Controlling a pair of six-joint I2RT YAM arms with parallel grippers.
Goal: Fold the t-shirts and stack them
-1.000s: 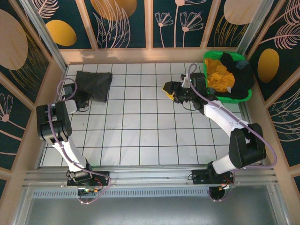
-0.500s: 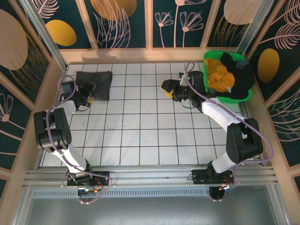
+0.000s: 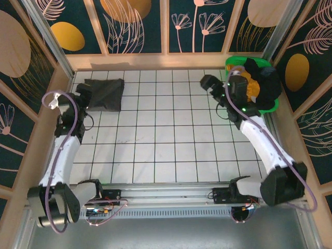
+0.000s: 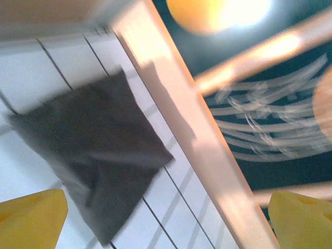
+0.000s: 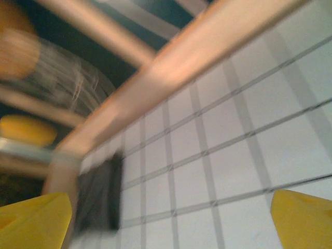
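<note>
A folded charcoal-black t-shirt lies as a small rectangle at the far left of the tiled table, close to the back wall; the left wrist view has it just ahead. My left gripper hovers at the shirt's left edge, open, its yellow fingertips wide apart with nothing between them. My right gripper hangs open and empty over the far right tiles beside the basket. Its wrist view looks across the table to the folded shirt. A mustard-yellow t-shirt and a black one lie bunched in the basket.
The green mesh basket sits in the far right corner against the wall. A wooden kerb runs along the back of the white tiled table, with patterned wall panels behind it and on both sides.
Both grippers have opened wide. The left arm has lifted up, its gripper shifting to the shirt's left edge. The right gripper has moved back and right toward the basket.
</note>
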